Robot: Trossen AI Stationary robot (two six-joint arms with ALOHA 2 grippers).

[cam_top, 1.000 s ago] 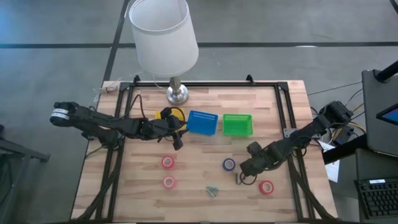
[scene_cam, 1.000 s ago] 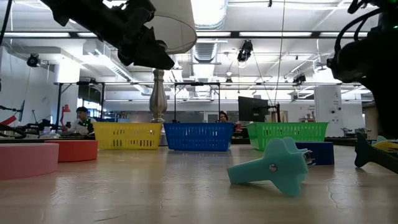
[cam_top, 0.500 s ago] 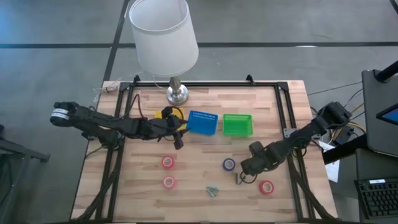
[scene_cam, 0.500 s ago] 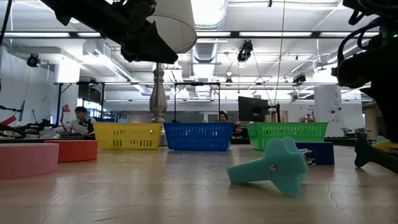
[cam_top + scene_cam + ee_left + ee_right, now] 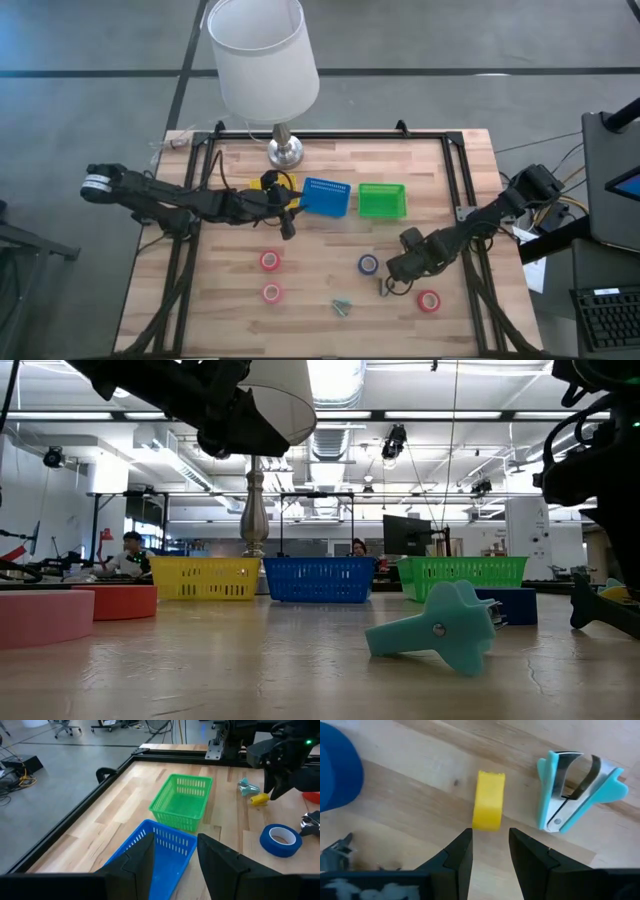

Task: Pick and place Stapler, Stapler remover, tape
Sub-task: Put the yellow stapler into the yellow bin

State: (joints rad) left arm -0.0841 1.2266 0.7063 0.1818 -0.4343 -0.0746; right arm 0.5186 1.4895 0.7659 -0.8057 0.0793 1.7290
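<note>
Yellow stapler (image 5: 488,800) beyond open right pincer (image 5: 490,851)

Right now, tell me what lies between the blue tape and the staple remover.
In the right wrist view a small yellow block lies on bare wood between the blue tape and the staple remover.

- Premises: a large open-plan robotics lab or workshop.
- Bare grey concrete floor (image 5: 100,40) surrounds the wooden slatted desk (image 5: 330,160), black-framed along its edges.
- Exposed ceiling ductwork and strip lights (image 5: 340,380).
- Beyond the far edge: a seated person (image 5: 130,550), a dark monitor (image 5: 402,535).
</note>
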